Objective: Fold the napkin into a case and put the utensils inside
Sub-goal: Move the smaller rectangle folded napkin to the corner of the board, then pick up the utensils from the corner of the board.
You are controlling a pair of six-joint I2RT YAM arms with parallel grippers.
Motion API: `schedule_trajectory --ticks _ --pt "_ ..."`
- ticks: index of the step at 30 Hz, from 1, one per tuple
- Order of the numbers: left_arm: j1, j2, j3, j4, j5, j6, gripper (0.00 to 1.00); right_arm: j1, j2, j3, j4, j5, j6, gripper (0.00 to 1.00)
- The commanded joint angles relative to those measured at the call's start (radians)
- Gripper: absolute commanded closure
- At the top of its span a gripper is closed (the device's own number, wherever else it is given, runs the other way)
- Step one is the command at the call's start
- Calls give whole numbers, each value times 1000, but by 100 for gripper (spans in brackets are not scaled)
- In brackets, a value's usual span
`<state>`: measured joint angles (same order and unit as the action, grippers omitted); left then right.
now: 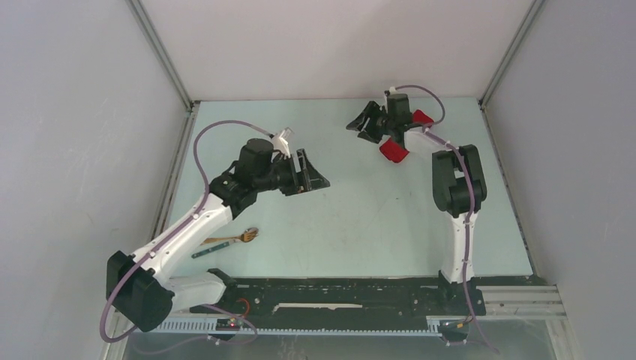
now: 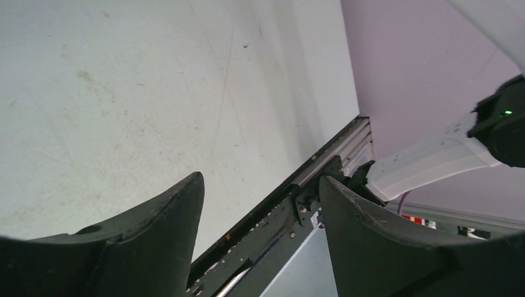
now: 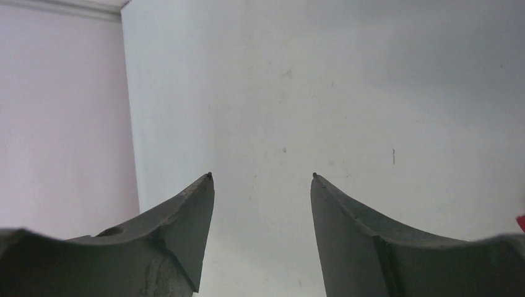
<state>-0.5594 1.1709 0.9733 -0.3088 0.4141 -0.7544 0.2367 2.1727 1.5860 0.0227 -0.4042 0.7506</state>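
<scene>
The red napkin (image 1: 394, 150) lies flat at the back right of the table. It shows in two patches on either side of my right wrist, which covers its middle. A sliver of the napkin (image 3: 522, 223) shows at the edge of the right wrist view. My right gripper (image 1: 362, 124) (image 3: 262, 175) points left past the cloth, open and empty over bare table. The wooden fork (image 1: 238, 238) and the dark teal utensil (image 1: 209, 252) lie side by side at the near left. My left gripper (image 1: 311, 178) (image 2: 260, 179) hovers mid-table, open and empty.
The pale green table (image 1: 360, 217) is walled on three sides. A black base rail (image 1: 337, 292) runs along the near edge and shows as the rail (image 2: 278, 216) in the left wrist view. The left arm's forearm passes close beside the utensils.
</scene>
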Motion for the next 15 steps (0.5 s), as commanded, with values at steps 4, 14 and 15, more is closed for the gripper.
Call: schedule_trajectory --ticks 4,14,15 --pt "39 -65 -6 -143 -137 96 25 -18 -219 -20 -307 -95 -306 28" --pt "172 -78 42 -639 -468 182 21 154 -512 -408 -314 -165 -403 29" --pt "182 -55 53 -698 -499 190 20 194 -527 -424 -311 -159 -409 29"
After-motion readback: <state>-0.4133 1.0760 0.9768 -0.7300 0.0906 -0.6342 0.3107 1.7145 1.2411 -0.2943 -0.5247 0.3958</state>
